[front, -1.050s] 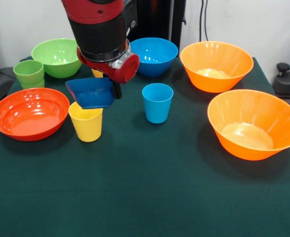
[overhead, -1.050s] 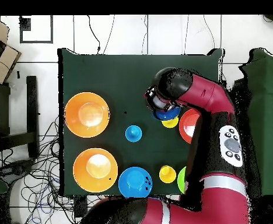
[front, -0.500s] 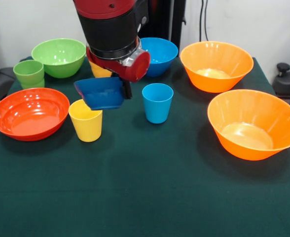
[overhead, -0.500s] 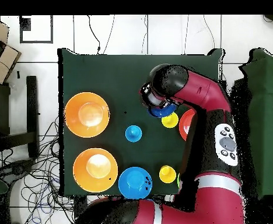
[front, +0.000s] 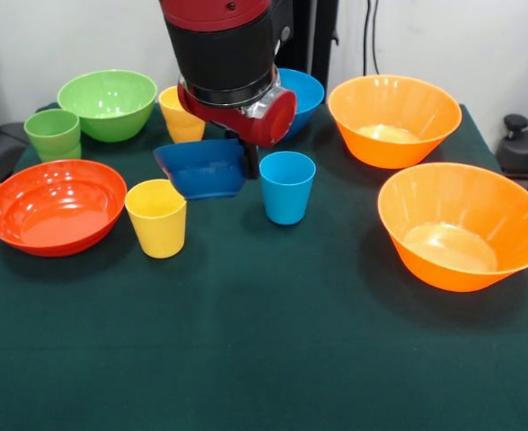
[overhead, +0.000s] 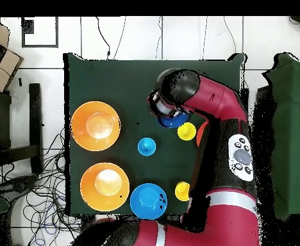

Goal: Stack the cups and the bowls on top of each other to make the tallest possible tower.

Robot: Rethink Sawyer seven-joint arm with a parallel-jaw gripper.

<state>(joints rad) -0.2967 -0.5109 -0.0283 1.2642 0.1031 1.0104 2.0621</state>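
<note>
The gripper (front: 243, 162) hangs at upper centre of the front view, its jaws pinching the rim of the small dark blue bowl (front: 203, 168), which hangs tilted, clear of the green table (front: 264, 359), between the near yellow cup (front: 157, 217) and the light blue cup (front: 286, 186). In the overhead view the arm hides most of this bowl.

The bowl looks thin, stiff and light, with a glossy wall that probably slides easily. A hold on one side of the rim lets it swing, so a pinch well down over the lip seems the safest place.

The red-orange bowl (front: 55, 206) sits at left, the green bowl (front: 108, 103) and green cup (front: 53, 134) at upper left, and a second yellow cup (front: 180, 114) is behind the arm. The medium light blue bowl (front: 295, 94) is partly hidden, and two large orange bowls (front: 394, 118) (front: 462, 224) stand at right. No tower stands yet.
</note>
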